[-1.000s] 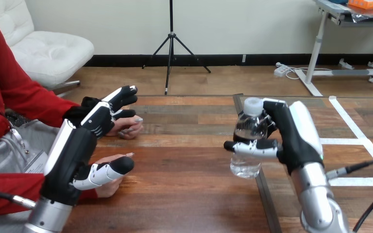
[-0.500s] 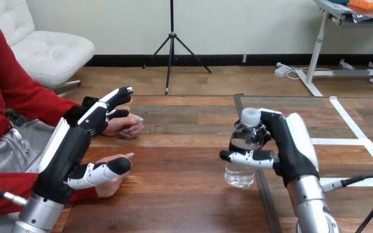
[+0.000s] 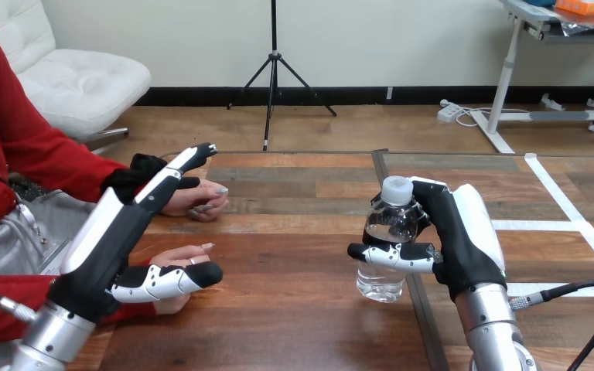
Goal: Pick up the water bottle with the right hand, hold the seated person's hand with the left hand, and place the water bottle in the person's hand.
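Your left robot hand [image 3: 112,236] is nearest, at left, fingers straight, holding nothing. Its thumb lies over the person's near hand [image 3: 174,255]; contact unclear. Your right robot hand [image 3: 464,232] is curled round the upright bottle [image 3: 387,239], right of centre over the table [image 3: 294,263]. Left fingertips reach over the person's far hand [image 3: 205,201].

The wooden table [image 3: 302,255] is built of brown planks running crosswise. A dark seam [image 3: 424,317] crosses it from the far edge to the near edge, passing beneath the fingers [image 3: 431,202] of the right hand [image 3: 468,239]. White tape lines [image 3: 564,202] lie on the planks to the right of those fingers. The person's far hand [image 3: 201,202] rests on the table, just under the fingers [image 3: 176,171] of the left hand [image 3: 116,232]. The person's near hand [image 3: 172,256] lies at the table's left edge, beneath that hand's thumb.
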Controlling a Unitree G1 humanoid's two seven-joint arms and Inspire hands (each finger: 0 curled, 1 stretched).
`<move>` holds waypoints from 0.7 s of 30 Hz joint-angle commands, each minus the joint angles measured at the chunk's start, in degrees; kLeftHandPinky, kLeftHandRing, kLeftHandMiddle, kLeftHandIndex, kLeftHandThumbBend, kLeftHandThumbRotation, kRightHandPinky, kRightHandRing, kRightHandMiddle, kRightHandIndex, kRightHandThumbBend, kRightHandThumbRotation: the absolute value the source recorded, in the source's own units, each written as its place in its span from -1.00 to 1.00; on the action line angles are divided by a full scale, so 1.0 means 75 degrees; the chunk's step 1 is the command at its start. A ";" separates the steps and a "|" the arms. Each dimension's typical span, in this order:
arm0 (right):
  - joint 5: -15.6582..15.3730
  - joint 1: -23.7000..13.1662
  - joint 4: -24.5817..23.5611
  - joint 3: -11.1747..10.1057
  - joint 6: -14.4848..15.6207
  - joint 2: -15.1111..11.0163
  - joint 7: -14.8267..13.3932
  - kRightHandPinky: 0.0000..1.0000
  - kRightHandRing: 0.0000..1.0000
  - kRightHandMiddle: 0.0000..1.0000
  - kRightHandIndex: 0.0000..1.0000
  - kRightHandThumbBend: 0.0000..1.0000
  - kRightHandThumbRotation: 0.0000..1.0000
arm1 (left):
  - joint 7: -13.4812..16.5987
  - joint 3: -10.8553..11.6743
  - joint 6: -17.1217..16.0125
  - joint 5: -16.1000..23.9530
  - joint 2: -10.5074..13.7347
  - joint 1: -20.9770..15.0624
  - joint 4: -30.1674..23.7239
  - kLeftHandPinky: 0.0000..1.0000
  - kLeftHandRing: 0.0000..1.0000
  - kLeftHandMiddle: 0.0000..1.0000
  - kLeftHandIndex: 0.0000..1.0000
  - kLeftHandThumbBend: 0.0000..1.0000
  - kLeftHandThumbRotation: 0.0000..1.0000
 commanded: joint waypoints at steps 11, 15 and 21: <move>-0.0121 -0.0337 -0.0206 -0.0057 -0.0209 0.0099 -0.0251 -0.26 -0.16 -0.04 0.01 0.63 -1.00 | 0.1218 0.0152 0.0930 0.1628 0.1068 0.0119 -0.1399 0.90 1.00 0.99 0.96 1.00 0.64; -0.0076 -0.0338 -0.0174 -0.0069 -0.0251 0.0127 -0.0231 -0.25 -0.15 -0.03 0.02 0.62 -1.00 | 0.1378 0.0062 0.1130 0.1726 0.1234 0.0123 -0.1423 0.89 1.00 0.98 0.96 1.00 0.65; -0.0003 -0.0330 -0.0196 -0.0084 -0.0210 0.0163 -0.0158 -0.24 -0.15 -0.03 0.02 0.62 -1.00 | 0.1266 -0.0113 0.1600 0.1821 0.1577 0.0143 -0.1593 0.93 1.00 0.99 0.97 1.00 0.64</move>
